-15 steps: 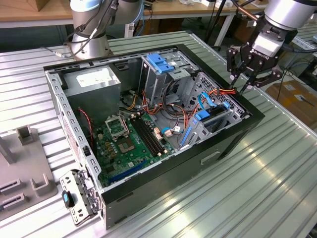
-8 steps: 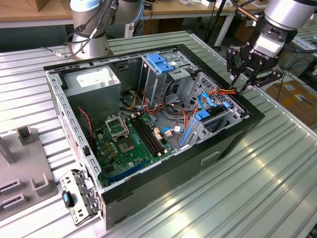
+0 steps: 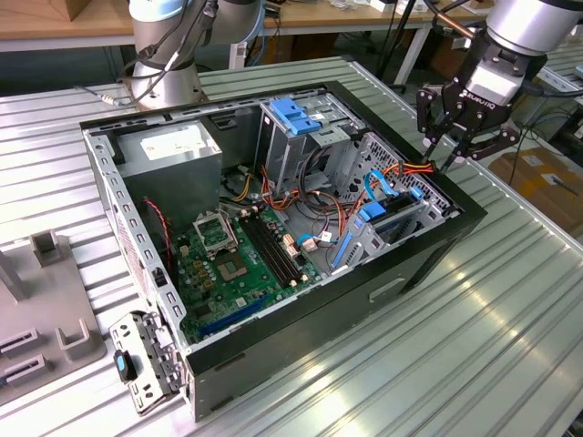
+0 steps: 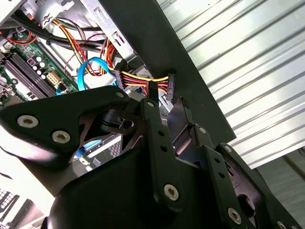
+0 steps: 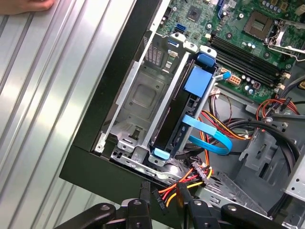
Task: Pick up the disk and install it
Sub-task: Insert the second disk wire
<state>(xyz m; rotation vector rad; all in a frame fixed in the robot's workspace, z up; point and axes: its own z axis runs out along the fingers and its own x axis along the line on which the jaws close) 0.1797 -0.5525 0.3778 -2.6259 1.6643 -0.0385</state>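
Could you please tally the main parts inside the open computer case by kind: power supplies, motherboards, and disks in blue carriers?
power supply: 1
motherboard: 1
disk in blue carrier: 1
Total: 3

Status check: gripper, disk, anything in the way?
Gripper at the case edge, by the power connector, no disk in it. Disk stands in the drive cage. Blue cable crowds beside it.

Exterior view high, oblique; both wrist views close, perhaps sharing the drive cage (image 5: pixel 162 119).
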